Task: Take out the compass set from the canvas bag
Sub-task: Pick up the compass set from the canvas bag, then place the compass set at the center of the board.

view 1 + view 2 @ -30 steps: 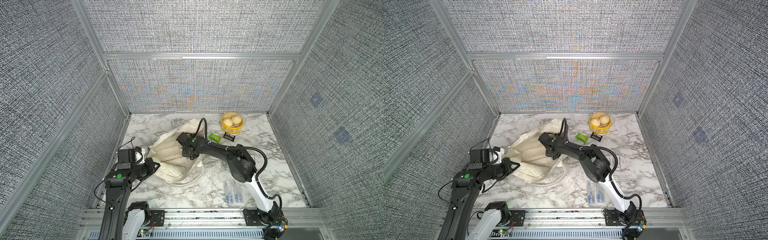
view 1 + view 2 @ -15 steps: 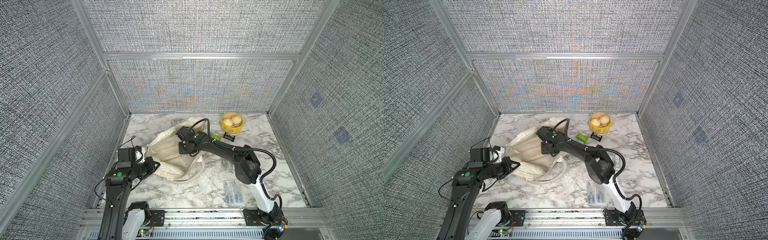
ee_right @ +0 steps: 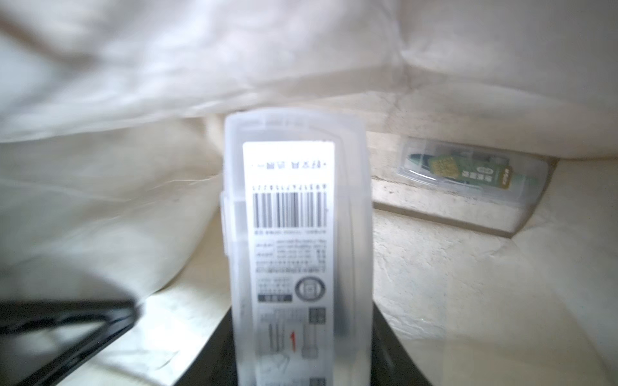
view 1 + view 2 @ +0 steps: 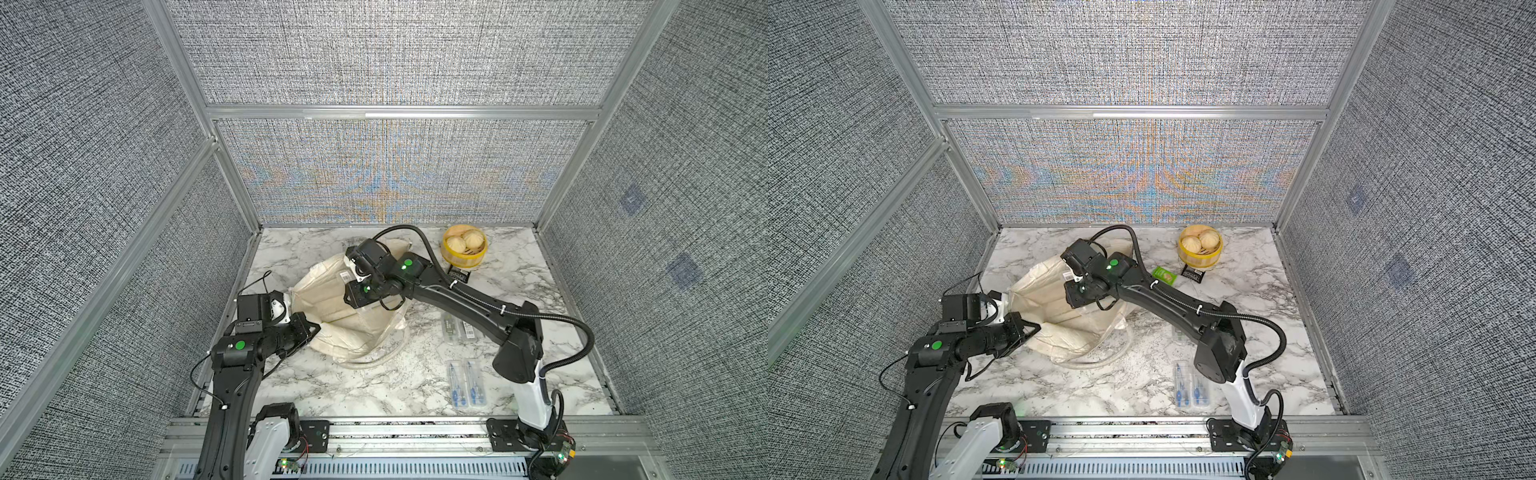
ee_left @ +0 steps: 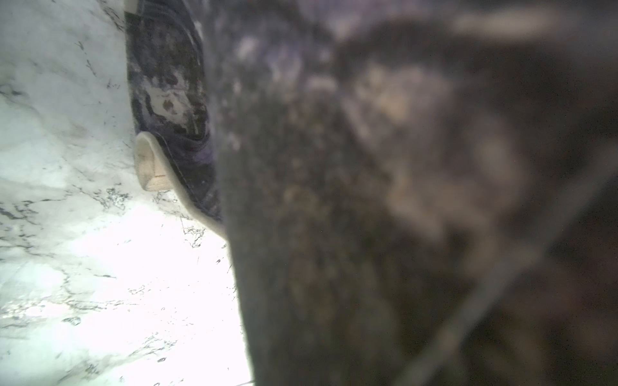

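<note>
While the compass set (image 3: 297, 240) stands in the lower centre of the right wrist view as a clear plastic case with a barcode label facing the camera, its lower end sits between the dark jaws of the right end effector (image 3: 301, 361), which is clamped on it. The case appears rigid, light and smooth-walled; in my judgement it could slip under a loose hold, so a grip across its narrow width near one end, as here, is suitable, provided the pressure spares the lid hinge. It lies within the mouth of the canvas bag (image 4: 332, 307), whose cream cloth surrounds it on all sides. A second clear case with a green insert (image 3: 468, 170) rests deeper in the bag, at the upper right of that view, well apart from the held one. The bag is soft and floppy and is likely to drag on the case during withdrawal. In both top views the bag lies left of centre on the marble table (image 4: 374, 386). The left end effector (image 4: 309, 330) is closed together on the bag's cloth at its lower left edge. Two further cases (image 4: 467, 382) lie on the table at lower right, and a yellow steamer basket (image 4: 464, 247) stands at the far right.
</note>
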Tool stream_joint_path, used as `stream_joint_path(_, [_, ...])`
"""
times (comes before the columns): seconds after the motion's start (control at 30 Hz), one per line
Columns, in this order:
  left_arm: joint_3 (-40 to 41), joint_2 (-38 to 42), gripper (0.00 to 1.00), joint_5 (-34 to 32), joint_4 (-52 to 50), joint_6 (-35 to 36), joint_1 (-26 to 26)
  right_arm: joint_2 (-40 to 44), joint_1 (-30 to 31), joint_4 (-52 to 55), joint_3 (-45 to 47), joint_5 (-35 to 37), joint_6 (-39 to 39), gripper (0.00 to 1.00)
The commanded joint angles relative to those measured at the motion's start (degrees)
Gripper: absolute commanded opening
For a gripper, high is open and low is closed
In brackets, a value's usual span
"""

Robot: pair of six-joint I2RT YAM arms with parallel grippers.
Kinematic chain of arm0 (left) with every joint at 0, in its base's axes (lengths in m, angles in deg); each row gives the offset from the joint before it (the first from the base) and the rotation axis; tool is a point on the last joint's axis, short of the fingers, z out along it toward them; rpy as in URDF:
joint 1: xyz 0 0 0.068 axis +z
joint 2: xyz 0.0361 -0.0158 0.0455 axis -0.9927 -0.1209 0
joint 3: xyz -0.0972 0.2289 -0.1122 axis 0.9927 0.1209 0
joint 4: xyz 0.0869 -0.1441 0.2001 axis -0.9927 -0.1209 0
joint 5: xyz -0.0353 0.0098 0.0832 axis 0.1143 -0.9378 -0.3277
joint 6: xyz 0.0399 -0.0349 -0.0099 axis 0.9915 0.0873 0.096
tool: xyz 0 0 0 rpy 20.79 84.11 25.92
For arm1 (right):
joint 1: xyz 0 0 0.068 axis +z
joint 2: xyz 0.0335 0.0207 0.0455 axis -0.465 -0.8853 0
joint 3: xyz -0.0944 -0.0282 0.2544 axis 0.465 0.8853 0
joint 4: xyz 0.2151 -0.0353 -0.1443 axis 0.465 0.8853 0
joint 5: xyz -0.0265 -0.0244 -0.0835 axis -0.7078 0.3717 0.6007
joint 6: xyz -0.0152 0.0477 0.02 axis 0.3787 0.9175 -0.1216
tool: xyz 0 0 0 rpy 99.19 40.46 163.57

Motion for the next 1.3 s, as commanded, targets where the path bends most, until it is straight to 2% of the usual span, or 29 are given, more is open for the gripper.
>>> stream_joint_path(0.0, [-0.7,-0.4,0.00,-0.4,0.7,0.7,0.0,4.4,1.6,5.4,-0.6,-4.0,-3.0,0.29])
stream_joint_path(0.13, [-0.9,0.3,0.00,-0.9,0.4,0.7,0.0,16.4,2.7,12.4,10.3,2.1,-0.6,0.28])
stream_joint_path(0.33, [-1.1,1.0,0.00,-0.9,-0.6,1.4,0.0,39.5,2.0,26.8,37.2,16.6,14.4,0.28])
stream_joint_path(0.43, [-1.3,1.0,0.00,-0.7,-0.9,1.8,0.0,47.4,-2.7,32.7,49.3,16.4,22.1,0.28])
stream_joint_path(0.53, [-1.2,1.5,0.00,-0.6,-1.0,1.8,0.0,51.9,-7.8,34.9,57.4,15.5,26.6,0.28])
stream_joint_path(0.7, [-1.4,1.5,0.00,-0.2,-0.6,2.1,0.0,51.3,-15.2,30.4,66.9,15.1,26.1,0.28])
stream_joint_path(0.87, [-1.4,1.1,0.00,0.6,-0.4,2.5,0.0,42.5,-18.7,21.5,73.0,10.7,21.0,0.32])
stream_joint_path(0.97, [-1.5,1.2,0.00,0.9,-0.5,2.5,0.0,38.6,-19.7,18.0,75.1,9.7,19.2,0.33])
stream_joint_path(1.27, [-1.4,2.0,0.00,0.5,-0.5,2.4,0.0,36.1,-22.2,16.3,76.8,11.1,19.6,0.39])
